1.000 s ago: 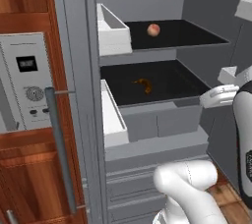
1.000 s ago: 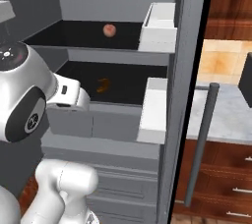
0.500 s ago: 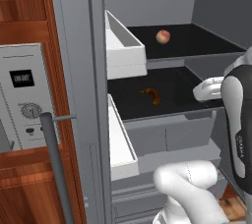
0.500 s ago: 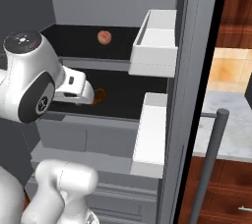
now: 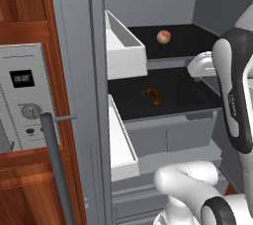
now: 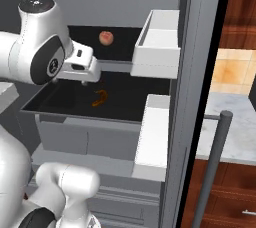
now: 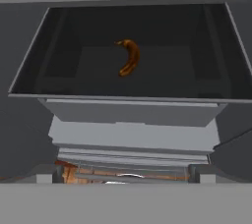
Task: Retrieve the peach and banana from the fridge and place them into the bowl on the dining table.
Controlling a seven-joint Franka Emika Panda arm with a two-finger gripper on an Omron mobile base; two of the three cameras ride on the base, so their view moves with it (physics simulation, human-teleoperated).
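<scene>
Flanking the fridge (image 5: 94, 71) shelves, 4 white door bins (image 5: 123, 46); tool (image 7: 125, 176) wide apart, empty, facing banana (image 7: 129, 57).

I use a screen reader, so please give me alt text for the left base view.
An open grey fridge: a peach sits on the upper black shelf and a brown banana lies on the shelf below. The white arm reaches in from the right at the lower shelf, with white door bins to the left.

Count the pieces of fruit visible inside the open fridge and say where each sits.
2. The peach sits on the upper black shelf; the banana lies on the lower black shelf. More fruit may be hidden behind the white door bins or the arm.
</scene>
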